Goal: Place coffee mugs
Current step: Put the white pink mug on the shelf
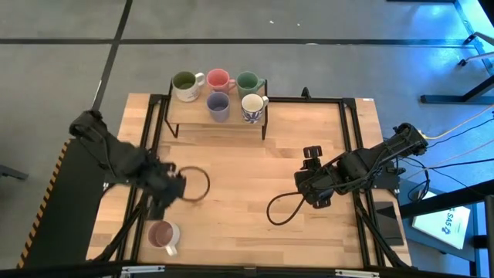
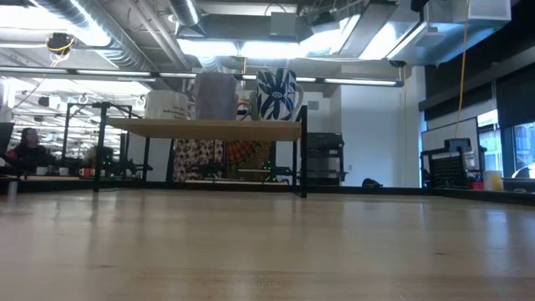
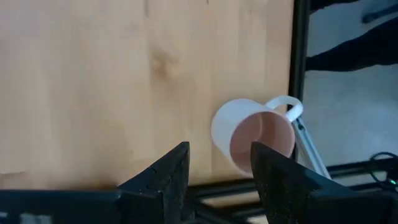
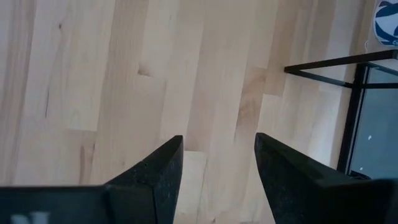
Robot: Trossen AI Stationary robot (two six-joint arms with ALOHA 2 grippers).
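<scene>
Your wooden worktop (image 1: 255,162) carries a black rack (image 1: 218,123) at 12 o'clock holding five mugs (image 1: 218,80); one beige-pink mug (image 1: 162,235) sits at 7 o'clock.

Six mugs are in sight. Five stand on the raised shelf (image 1: 193,120) at the far edge of the table (image 1: 255,166): a cream mug with an olive-green inside (image 1: 185,85), a pink mug (image 1: 219,80) and a dark green mug (image 1: 248,83) in the far row, a lavender mug (image 1: 218,106) and a white mug with a blue pattern (image 1: 252,107) in the near row. One beige-pink mug (image 1: 162,235) stands alone at the near left corner (handle toward the near edge). There are two arms, each with one gripper: the left gripper (image 1: 164,202) and the right gripper (image 1: 312,154). One shelf, one table.
</scene>
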